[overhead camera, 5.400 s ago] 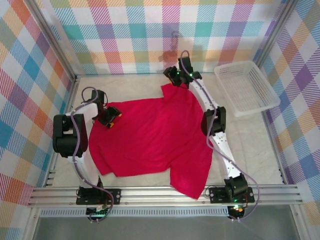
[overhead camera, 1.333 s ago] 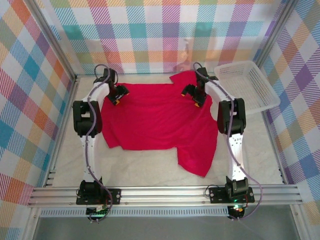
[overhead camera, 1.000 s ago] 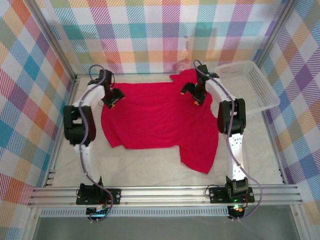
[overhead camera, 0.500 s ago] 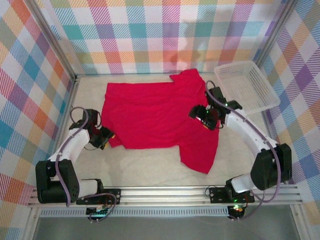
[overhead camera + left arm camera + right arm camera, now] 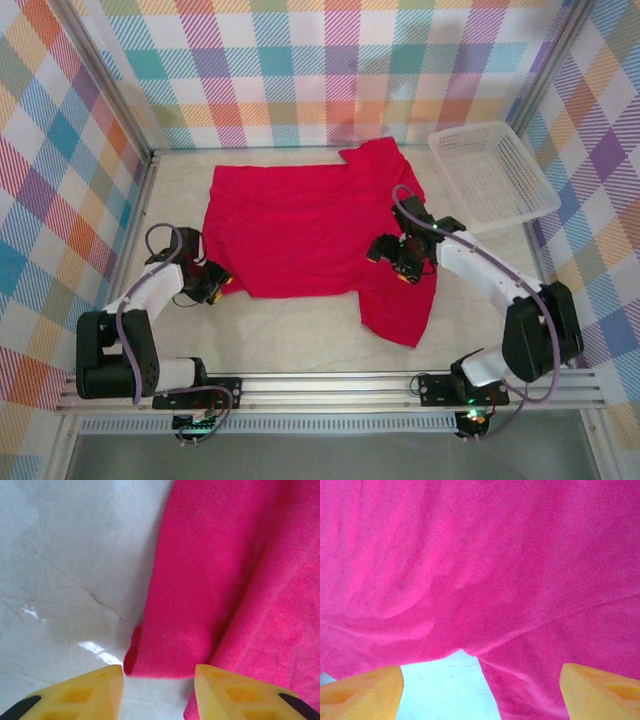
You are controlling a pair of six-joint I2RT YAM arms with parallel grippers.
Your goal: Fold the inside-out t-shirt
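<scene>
Place: a robot test cell in a lab.
Walls: pastel checked panels (image 5: 330, 70) close in three sides.
Frame: aluminium rails (image 5: 330, 385) along the near edge and up the corners, with two arm bases (image 5: 470, 380) bolted on.
Floor: pale marbled tabletop (image 5: 300, 340), evenly lit.
Props: a white mesh basket (image 5: 495, 175) in the far right corner.

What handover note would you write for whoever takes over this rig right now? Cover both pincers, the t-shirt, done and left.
Left pincer: open, low at the t-shirt's near-left corner, gripping nothing.
Right pincer: open, over the notch between side edge and near sleeve.
T-shirt: spread mostly flat on the table, unfolded.
Done: most of the spreading. Left: the rest of it and every fold.
</scene>
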